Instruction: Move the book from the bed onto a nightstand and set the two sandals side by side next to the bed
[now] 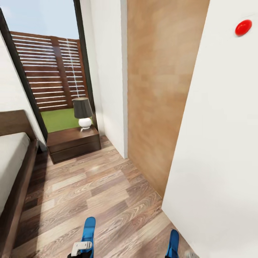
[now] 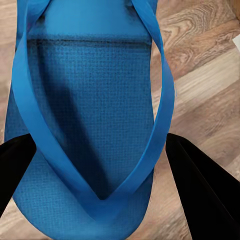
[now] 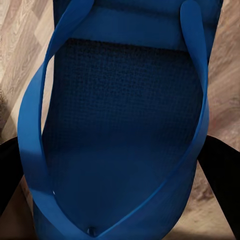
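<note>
Two bright blue sandals are held low over the wood-plank floor. My left gripper [image 1: 81, 248] is shut on the left sandal [image 1: 88, 229], whose sole and straps [image 2: 95, 100] lie between the black fingers [image 2: 200, 185]. My right gripper [image 3: 117, 200] is shut on the other sandal [image 1: 173, 242], seen close up [image 3: 125, 115] between its dark fingers [image 3: 225, 175]. The bed [image 1: 12, 157] runs along the left edge, with a pale mattress and a dark frame. The nightstand [image 1: 73, 142] stands beyond it by the window. The book is out of view.
A lamp [image 1: 83, 113] with a dark shade and white base stands on the nightstand. A white wall [image 1: 222, 150] closes in on the right, with a wood panel [image 1: 157, 93] behind it. Bare floor [image 1: 93, 186] stretches between bed and wall.
</note>
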`<state>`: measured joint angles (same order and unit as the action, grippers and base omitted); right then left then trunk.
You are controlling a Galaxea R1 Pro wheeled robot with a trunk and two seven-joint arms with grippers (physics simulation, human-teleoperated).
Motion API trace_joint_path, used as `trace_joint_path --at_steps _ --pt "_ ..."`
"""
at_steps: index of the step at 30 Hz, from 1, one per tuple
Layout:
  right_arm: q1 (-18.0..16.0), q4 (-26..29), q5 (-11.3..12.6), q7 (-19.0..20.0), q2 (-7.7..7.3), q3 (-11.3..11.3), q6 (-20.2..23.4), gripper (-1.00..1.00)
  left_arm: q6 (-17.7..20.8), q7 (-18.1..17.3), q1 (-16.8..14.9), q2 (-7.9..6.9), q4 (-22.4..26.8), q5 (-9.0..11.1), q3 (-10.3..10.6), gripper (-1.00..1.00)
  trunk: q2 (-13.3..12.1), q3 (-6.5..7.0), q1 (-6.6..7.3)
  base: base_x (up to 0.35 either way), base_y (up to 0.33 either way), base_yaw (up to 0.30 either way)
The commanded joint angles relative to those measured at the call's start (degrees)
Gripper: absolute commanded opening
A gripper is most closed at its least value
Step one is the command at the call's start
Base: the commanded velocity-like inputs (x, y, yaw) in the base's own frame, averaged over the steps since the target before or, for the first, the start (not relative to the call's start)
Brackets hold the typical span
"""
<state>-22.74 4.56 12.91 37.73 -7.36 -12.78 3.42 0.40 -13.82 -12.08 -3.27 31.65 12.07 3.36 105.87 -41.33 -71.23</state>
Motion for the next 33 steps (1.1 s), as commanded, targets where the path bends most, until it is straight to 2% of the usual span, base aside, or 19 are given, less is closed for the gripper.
trace_joint_path --at_steps 1,16,27,33 --pt "0.0 0.0 0.5 0.2 -0.02 -0.1 0.4 -1.00 0.0 0.0 0.0 -0.07 0.0 0.6 0.3 -1.00 0.0 -0.05 0.01 0.009 0.000 0.288" --pt "0.0 0.0 0.5 0.2 -0.02 -0.1 0.4 -1.00 0.1 0.0 0.0 -0.07 0.0 0.6 0.3 -1.00 0.0 -0.05 0.01 0.012 0.000 0.263" --pt "0.0 0.0 0.5 0.2 -0.02 -0.1 0.4 -1.00 0.1 0.0 0.0 -0.07 0.0 0.6 0.2 -1.00 0.0 -0.05 0.01 0.298 0.000 0.014" --pt "0.0 0.0 0.5 0.2 -0.02 -0.1 0.4 -1.00 0.1 0.0 0.0 -0.07 -0.1 0.6 0.3 -1.00 0.0 -0.05 0.01 0.325 0.000 0.204"
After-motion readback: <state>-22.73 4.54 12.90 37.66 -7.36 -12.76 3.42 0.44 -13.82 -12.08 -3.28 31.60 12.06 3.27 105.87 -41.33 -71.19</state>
